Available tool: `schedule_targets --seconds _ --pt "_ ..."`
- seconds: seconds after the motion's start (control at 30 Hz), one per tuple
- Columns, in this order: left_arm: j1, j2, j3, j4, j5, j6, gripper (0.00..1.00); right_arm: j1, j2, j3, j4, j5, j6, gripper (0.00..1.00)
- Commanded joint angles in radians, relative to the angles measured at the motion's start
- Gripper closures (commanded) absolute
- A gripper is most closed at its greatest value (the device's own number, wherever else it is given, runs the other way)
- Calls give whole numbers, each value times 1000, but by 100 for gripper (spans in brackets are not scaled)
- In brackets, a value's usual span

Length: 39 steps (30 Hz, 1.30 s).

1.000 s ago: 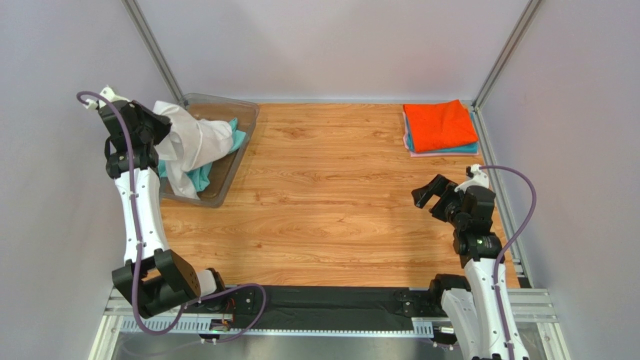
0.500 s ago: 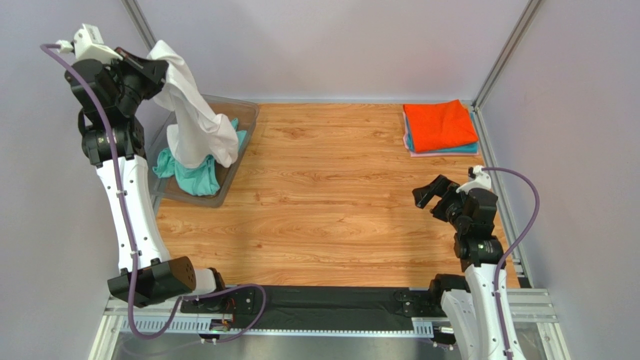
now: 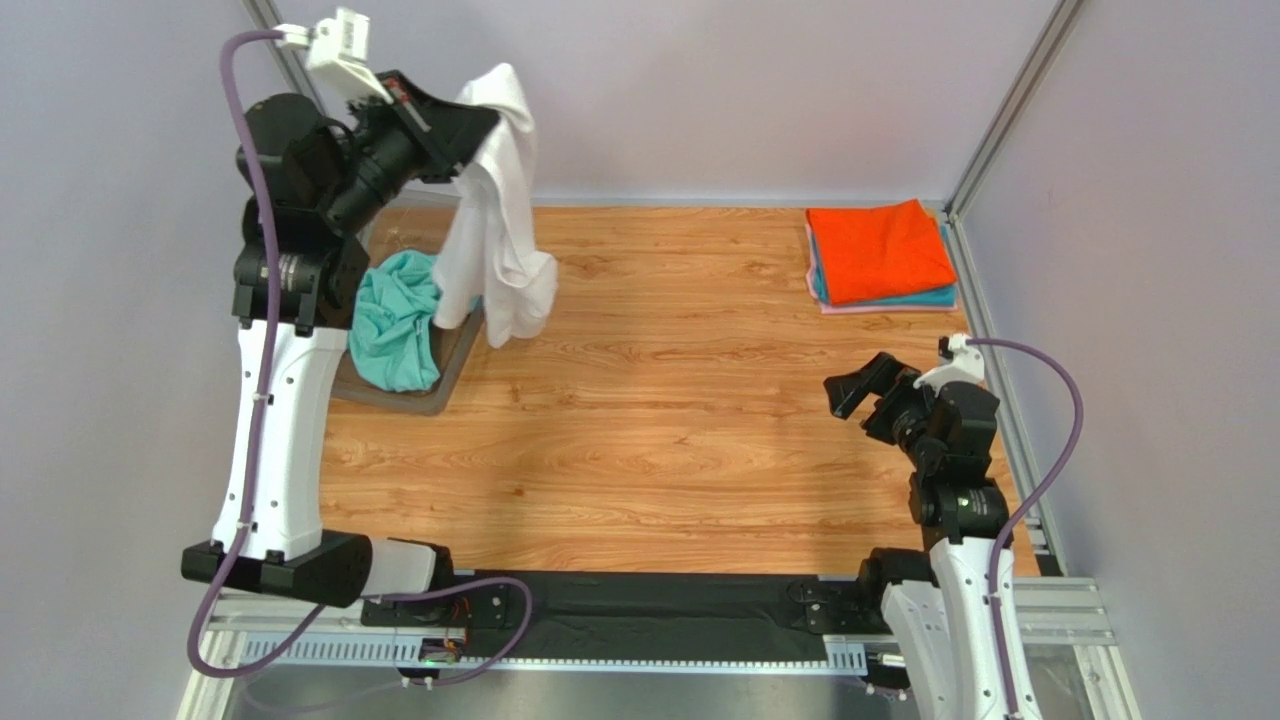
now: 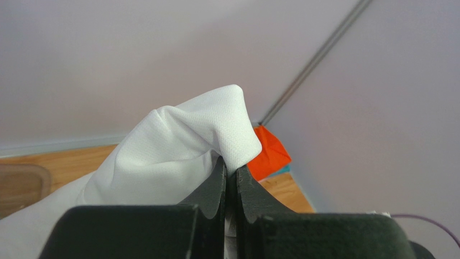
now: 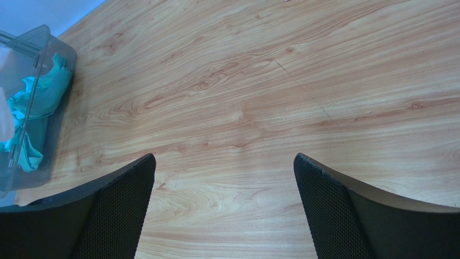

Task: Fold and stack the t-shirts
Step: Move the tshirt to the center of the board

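The left gripper (image 3: 478, 126) is pressed together on a fold of the white t-shirt (image 3: 505, 240), high above the tray (image 3: 394, 399). The shirt hangs from the jaws with its long axis vertical and its lower end near the tray's right rim. A mint-green t-shirt (image 3: 394, 323) lies bunched in the tray. Bare table (image 3: 676, 405) extends to the right of the hanging shirt. The right gripper (image 3: 860, 393) is spread wide, holds nothing and is well apart; the left arm is nearer. The folded stack (image 3: 881, 252) occupies the far right corner.
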Motion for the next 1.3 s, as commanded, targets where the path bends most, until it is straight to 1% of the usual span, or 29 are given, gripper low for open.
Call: schedule_targets --seconds 0.0,0.03,0.07,0.13,0.17,0.27,0.3,0.37,0.4,0.47,0.5,0.53,0.57,0.6,0.63,0.67,0.7,0.73,0.77,0.83,1.0,1.1,1.13,1.2,1.27 --pt "-169 -46 3 19 2 84 100 1 -27 -7 31 -10 -4 0" --pt "-202 -40 14 22 14 95 100 1 -29 -7 31 -9 -5 0" --pt "-266 -19 17 21 19 92 100 1 -38 -11 31 -10 -2 0" --pt "-328 11 44 33 33 89 100 1 -41 -12 29 0 -2 0" --pt "-376 44 57 38 47 85 100 1 -47 -12 28 7 -2 0" --pt "-426 98 78 77 142 37 100 1 -61 -9 8 36 2 0" --pt "-429 103 48 91 175 23 100 1 -66 -9 2 45 5 0" --pt "-428 94 -10 111 171 9 100 1 -75 -12 -6 77 8 0" --pt "-428 84 -91 108 112 19 100 1 -76 -12 -15 88 10 0" --pt "-425 45 -196 88 24 45 100 1 -70 -11 -21 93 10 0" --pt "-418 31 -316 84 -51 46 100 2 -67 -9 -21 89 11 0" --pt "-406 16 -386 97 -74 25 100 1 -57 -8 -21 82 10 0" --pt "-367 -14 -460 117 -84 2 100 1 -52 -7 -21 79 10 0" --pt "-337 -26 -609 146 -76 -24 90 1 -43 -6 -20 79 8 0" --pt "-281 -47 -682 200 -71 -73 77 2 -27 -4 -20 76 8 0" --pt "-256 -55 -742 212 -64 -92 45 1 -17 -4 -18 70 5 0" --pt "-238 -60 -829 216 -61 -102 31 1 -10 -3 -15 63 1 0" --pt "-218 -64 -859 190 -73 -104 21 2 6 -4 -12 51 -1 0" --pt "-217 -69 -879 176 -84 -93 8 2 14 -6 -10 45 -5 0" --pt "-217 -77 -919 138 -97 -67 3 2 39 -8 2 31 -9 0" --pt "-220 -141 -1029 119 -88 -50 2 2 89 -6 -3 39 -10 0" --pt "-262 -182 -1077 101 -87 -37 1 2 117 -4 -7 50 -4 0" --pt "-304 -196 -1088 82 -93 -32 1 2 131 -3 -7 48 -1 0" --pt "-338 -204 -1133 73 -82 -35 1 2 151 -1 -9 40 1 0" --pt "-340 -209 -1175 74 -55 -52 1 2 158 3 -21 24 1 0"
